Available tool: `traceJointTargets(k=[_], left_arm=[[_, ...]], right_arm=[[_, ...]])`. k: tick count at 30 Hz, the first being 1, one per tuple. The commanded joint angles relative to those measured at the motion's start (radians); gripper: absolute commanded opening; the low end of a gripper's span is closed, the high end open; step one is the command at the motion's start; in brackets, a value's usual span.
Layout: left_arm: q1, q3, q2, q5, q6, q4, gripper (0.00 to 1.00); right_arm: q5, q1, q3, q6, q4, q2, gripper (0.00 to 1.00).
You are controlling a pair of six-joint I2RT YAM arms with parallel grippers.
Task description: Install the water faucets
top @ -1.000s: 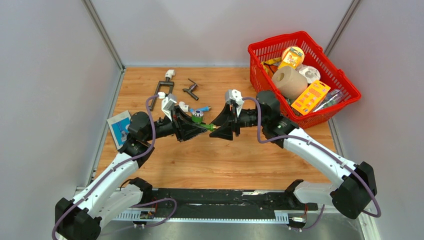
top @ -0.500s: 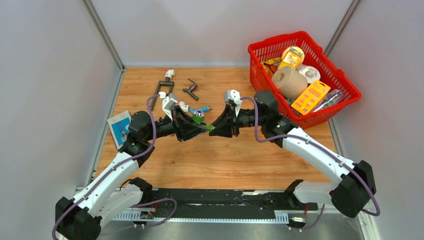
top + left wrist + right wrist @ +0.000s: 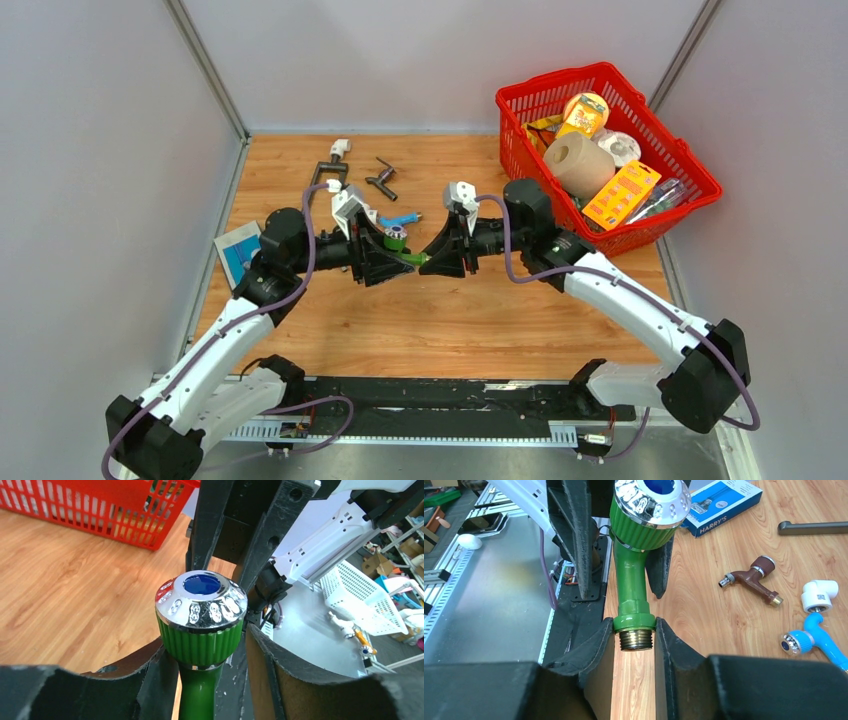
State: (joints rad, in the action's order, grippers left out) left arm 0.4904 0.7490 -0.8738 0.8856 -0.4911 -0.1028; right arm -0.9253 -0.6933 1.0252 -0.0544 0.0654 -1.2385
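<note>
Shows the left pincer (image 3: 205,647) open around the green faucet (image 3: 202,630), fingers (image 3: 150,680) on both sides of the ribbed knob just below its chrome cap with the blue centre. Shows the right pincer (image 3: 636,630) clenched on the other end of the green faucet, closing on the green collar just above the brass thread, with the thread tip bare between the pads. Holds the green faucet clear of the tabletop (image 3: 450,320), spanned level between the two pincers, which meet nose to nose near the tabletop's middle in the top view.

Puts the blue faucet (image 3: 402,218) flat on the wood just behind the left pincer. Places the white elbow (image 3: 820,594) right at its end in the right wrist view; cannot tell whether joined or merely touching. Puts the brown faucet (image 3: 751,577) flat on the wood near those two but apart from them. Puts the dark grey faucet (image 3: 381,178) farther back, toward the rear wall, apart from the rest.

Sets a blue box (image 3: 238,255) at the left edge, beside the left arm. Sets a red basket (image 3: 555,82), holding packets and a paper roll (image 3: 578,163), at the rear right corner, well apart from the faucets.
</note>
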Motion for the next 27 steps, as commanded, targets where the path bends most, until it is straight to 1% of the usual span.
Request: traceJointTargets(k=[1,4,5,9,10,11,12,13,14,15,16,17,18,19,20,21,22,24,26,27], left_arm=[[0.004,0.029,0.001,0.038,0.049,0.038,0.55],[0.002,0.029,0.002,0.041,0.049,0.035,0.48],[0.002,0.029,0.004,0.042,0.051,0.034,0.47],[0.002,0.026,0.001,0.049,0.049,0.023,0.22],[0.004,0.024,0.005,0.046,0.049,0.022,0.07],[0.004,0.02,0.009,0.033,0.054,0.023,0.01],[0.002,0.018,0.018,0.015,0.055,0.022,0.0],[-0.001,0.012,0.033,-0.002,0.063,0.026,0.0],[-0.006,0.01,0.038,-0.017,0.068,0.041,0.0],[-0.019,0.007,0.054,-0.067,0.077,0.055,0.0],[-0.029,0.006,0.062,-0.098,0.085,0.096,0.0],[-0.048,0.007,0.079,-0.178,0.098,0.135,0.0],[-0.064,0.007,0.088,-0.247,0.108,0.184,0.0],[-0.085,0.004,0.107,-0.281,0.121,0.202,0.0],[-0.098,0.006,0.117,-0.351,0.126,0.242,0.0],[-0.114,0.001,0.134,-0.378,0.146,0.258,0.0],[-0.118,0.0,0.142,-0.448,0.154,0.288,0.0],[-0.127,-0.004,0.165,-0.54,0.177,0.331,0.0],[-0.139,-0.005,0.186,-0.611,0.204,0.359,0.0],[-0.141,-0.007,0.2,-0.643,0.215,0.368,0.0]], right_arm=[[-0.004,-0.006,0.055,-0.027,-0.01,-0.006,0.0],[-0.009,-0.006,0.056,-0.027,-0.007,-0.009,0.0],[-0.012,-0.006,0.056,-0.028,-0.006,-0.01,0.0],[-0.012,-0.008,0.056,-0.03,-0.001,-0.016,0.0],[-0.007,-0.006,0.055,-0.03,-0.001,-0.018,0.0],[0.0,-0.006,0.055,-0.03,0.001,-0.019,0.0],[0.015,-0.006,0.056,-0.025,0.001,-0.024,0.02],[0.034,-0.006,0.056,-0.024,0.001,-0.027,0.1],[0.054,-0.006,0.059,-0.021,0.001,-0.032,0.24],[0.077,-0.006,0.062,-0.019,-0.001,-0.038,0.44],[0.103,-0.006,0.068,-0.013,-0.001,-0.045,0.6],[0.136,-0.006,0.076,-0.007,-0.001,-0.058,0.72],[0.166,-0.005,0.084,-0.002,-0.001,-0.071,0.76],[0.198,-0.003,0.094,0.007,-0.001,-0.085,0.79],[0.224,0.0,0.108,0.014,-0.003,-0.105,0.81],[0.238,0.001,0.122,0.018,-0.001,-0.125,0.81],[0.249,0.006,0.137,0.027,-0.001,-0.151,0.82],[0.259,0.014,0.171,0.04,-0.001,-0.209,0.82],[0.235,0.028,0.209,0.041,-0.001,-0.281,0.82],[0.224,0.037,0.242,0.048,0.002,-0.338,0.9]])
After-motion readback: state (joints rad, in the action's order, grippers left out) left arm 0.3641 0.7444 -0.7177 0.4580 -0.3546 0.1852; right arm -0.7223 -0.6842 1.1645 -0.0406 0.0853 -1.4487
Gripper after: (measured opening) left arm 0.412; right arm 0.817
